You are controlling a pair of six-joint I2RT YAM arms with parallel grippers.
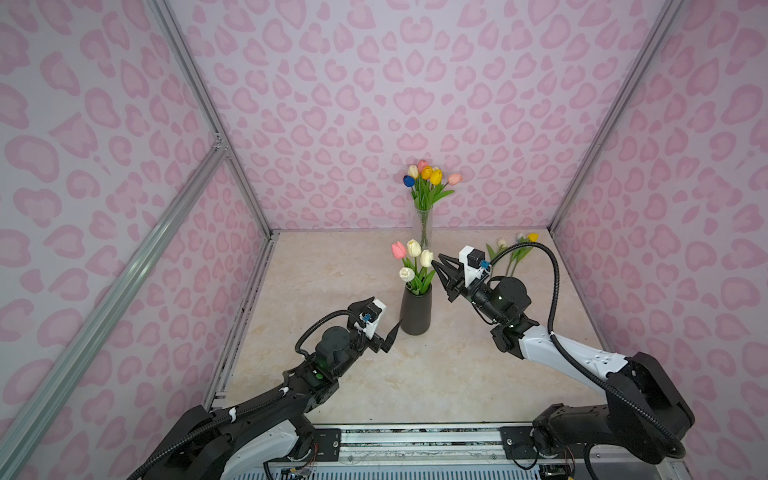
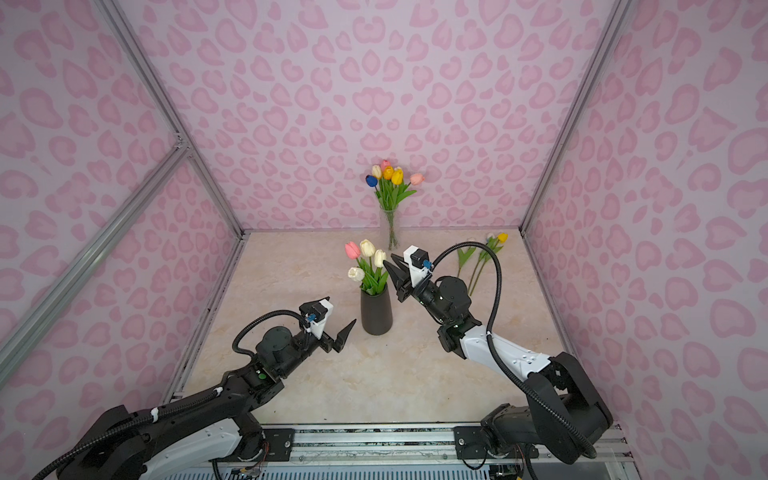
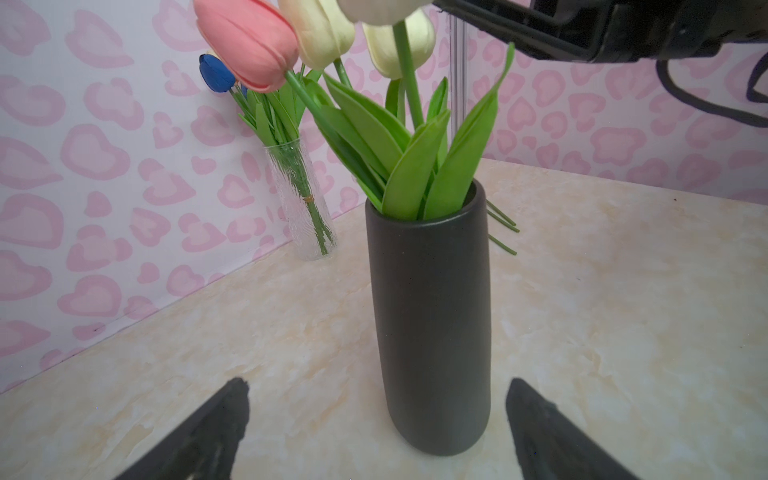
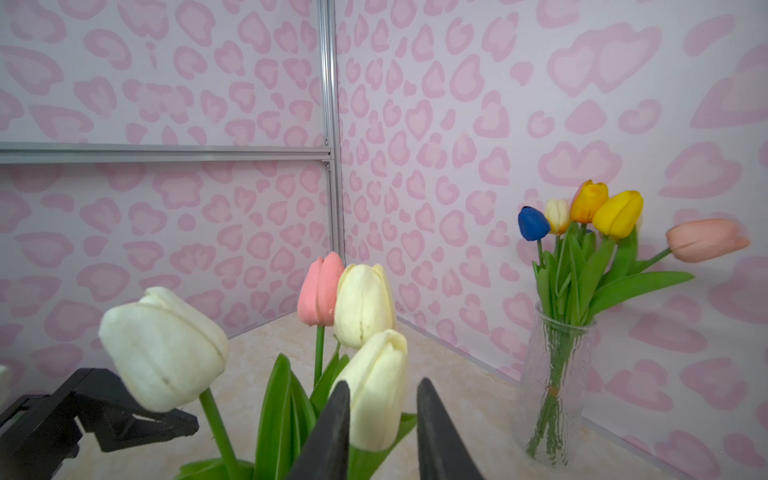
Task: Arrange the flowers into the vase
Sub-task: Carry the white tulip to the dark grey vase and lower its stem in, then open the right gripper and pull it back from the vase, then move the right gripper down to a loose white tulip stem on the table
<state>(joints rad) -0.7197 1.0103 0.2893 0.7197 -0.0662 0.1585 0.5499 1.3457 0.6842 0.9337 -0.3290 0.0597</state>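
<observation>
While the left pincer point(image 1: 387, 310) gapes, the black vase point(image 1: 415, 312) stands near.

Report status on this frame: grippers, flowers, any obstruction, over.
Left gripper open, low beside black vase. Right gripper partly open, empty, at the cream tulip head. Four tulips in black vase; loose tulips lying far right. Nothing blocking.

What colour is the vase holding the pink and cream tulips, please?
The vase is plain matte dark grey, nearly black; the left wrist view shows it best.
</observation>
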